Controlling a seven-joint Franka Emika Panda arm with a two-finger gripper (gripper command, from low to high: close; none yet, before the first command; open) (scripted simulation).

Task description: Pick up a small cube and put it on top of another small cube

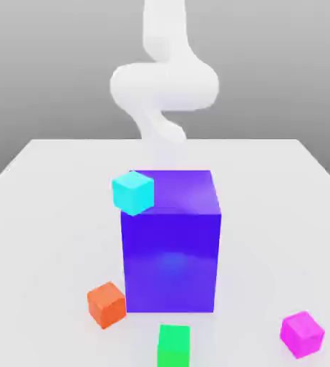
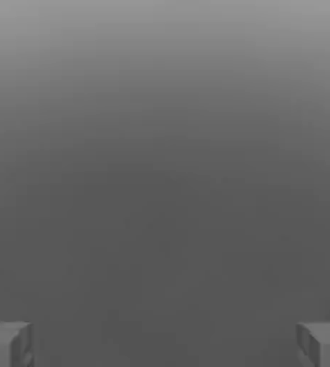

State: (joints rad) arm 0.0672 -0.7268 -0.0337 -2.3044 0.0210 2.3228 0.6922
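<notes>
Between the two grey fingertips (image 2: pixel 6 344) seen at the corners of the hand view, the hand (image 2: pixel 165 344) is released: the pads stand wide apart with nothing between them, and the space ahead of them is a plain grey background.

In the exterior view the white arm (image 1: pixel 164 82) rises from the desk (image 1: pixel 46 208), well above and beyond all the blocks. No block touches the arm.

Nearest to the arm is the big blue-violet block (image 1: pixel 171 258), upright near the middle of the desk. A cyan cube (image 1: pixel 133 192) appears against the block's upper corner on the exterior view's left; whether it touches the block or sits behind it cannot be told.

Farther from the arm, along the near edge of the desk, lie three small cubes:
- The orange cube (image 1: pixel 107 304) sits just beside the lower corner of the blue-violet block on the exterior view's left, turned slightly askew.
- The green cube (image 1: pixel 174 345) sits in front of the blue-violet block, near it but apart.
- The small magenta-pink cube (image 1: pixel 301 334) rests on the desk toward the exterior view's right, well apart from the other blocks and among the things farthest from the hand. It is tilted slightly and stands alone, with nothing on top of it.
</notes>
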